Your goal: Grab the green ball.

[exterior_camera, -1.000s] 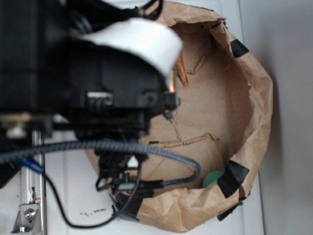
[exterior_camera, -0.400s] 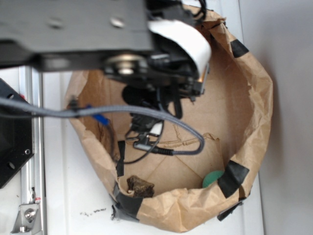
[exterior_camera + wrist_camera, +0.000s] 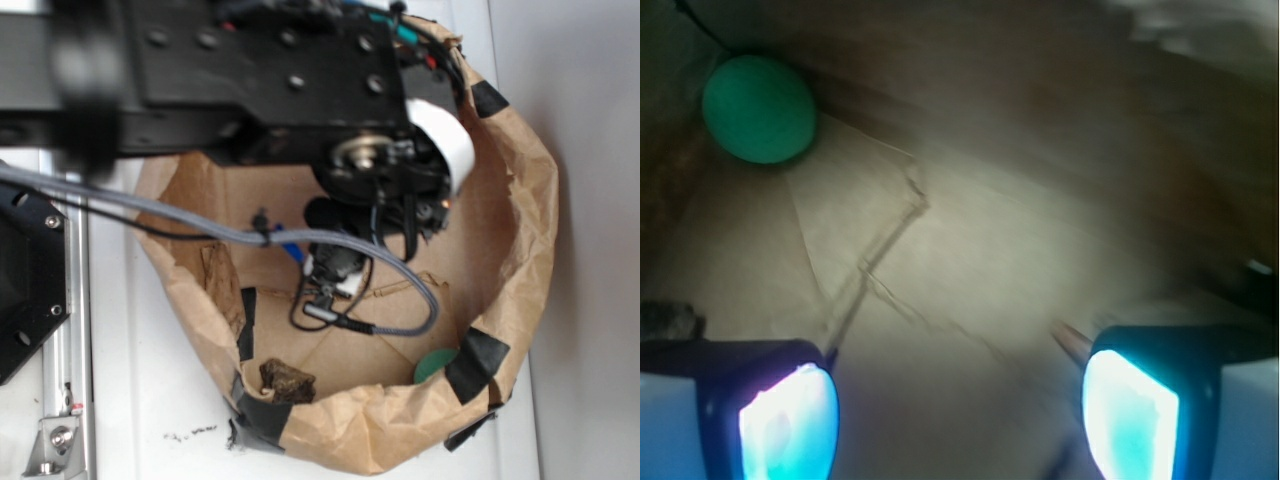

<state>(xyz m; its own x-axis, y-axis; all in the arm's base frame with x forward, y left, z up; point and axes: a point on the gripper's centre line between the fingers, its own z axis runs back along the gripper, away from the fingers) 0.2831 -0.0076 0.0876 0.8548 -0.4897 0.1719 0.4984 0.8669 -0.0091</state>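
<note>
The green ball (image 3: 435,365) is small and smooth and lies on the floor of a brown paper bag (image 3: 530,200), against its near-right wall beside a strip of black tape (image 3: 478,362). In the wrist view the green ball (image 3: 760,108) sits at the upper left, far ahead of my gripper (image 3: 958,415). The gripper is open, its two glowing pads (image 3: 790,425) wide apart with only bare paper between them. In the exterior view the black arm (image 3: 300,90) reaches over the bag and hides most of the gripper, which hangs up and to the left of the ball.
A brown lump (image 3: 287,380) rests inside the bag at its near-left wall. Grey cables (image 3: 400,275) loop below the arm. The crumpled bag walls rise all around. A metal rail (image 3: 70,330) and a black block (image 3: 25,280) stand at the left.
The arm has swung right and deeper over the bag, uncovering the bag's left side and the brown lump. The green ball has stayed in place.
</note>
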